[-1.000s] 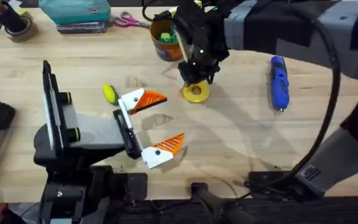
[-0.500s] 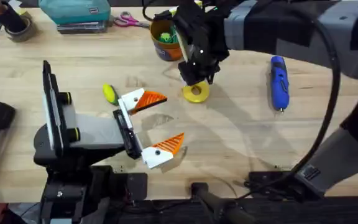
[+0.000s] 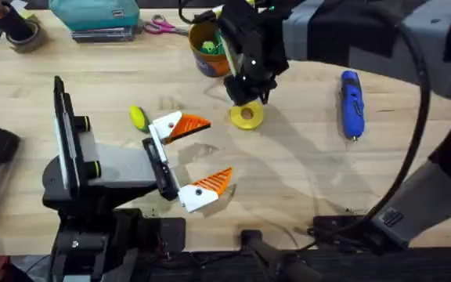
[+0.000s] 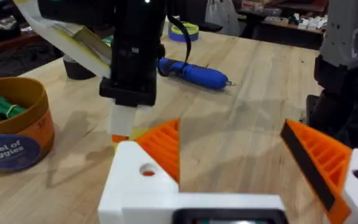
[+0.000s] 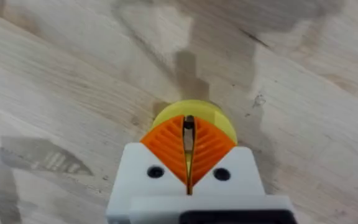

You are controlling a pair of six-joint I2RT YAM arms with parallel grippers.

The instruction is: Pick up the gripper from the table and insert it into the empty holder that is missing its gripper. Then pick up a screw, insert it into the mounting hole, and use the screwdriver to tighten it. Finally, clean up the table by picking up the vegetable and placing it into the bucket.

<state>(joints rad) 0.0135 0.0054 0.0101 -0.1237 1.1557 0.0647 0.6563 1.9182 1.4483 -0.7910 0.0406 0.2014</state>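
Note:
My left gripper (image 3: 196, 157) is held open above the table, and each of its white holders (image 4: 143, 180) carries an orange ribbed wedge (image 4: 166, 149). My right gripper (image 3: 247, 99) hangs just above the yellow ring-shaped disc (image 3: 247, 117). Its orange pads (image 5: 166, 146) are shut on a thin dark piece that looks like a screw (image 5: 188, 124). The blue screwdriver (image 3: 351, 103) lies to the right. The yellow-green vegetable (image 3: 138, 117) lies left of the left gripper's far finger. The orange-brown bucket (image 3: 207, 50) stands at the back behind the right gripper.
Pink-handled scissors (image 3: 160, 27) and a teal box (image 3: 96, 16) sit along the far edge, with a tape roll (image 3: 23, 34) at the far left. Bare wood lies between the left gripper and the screwdriver.

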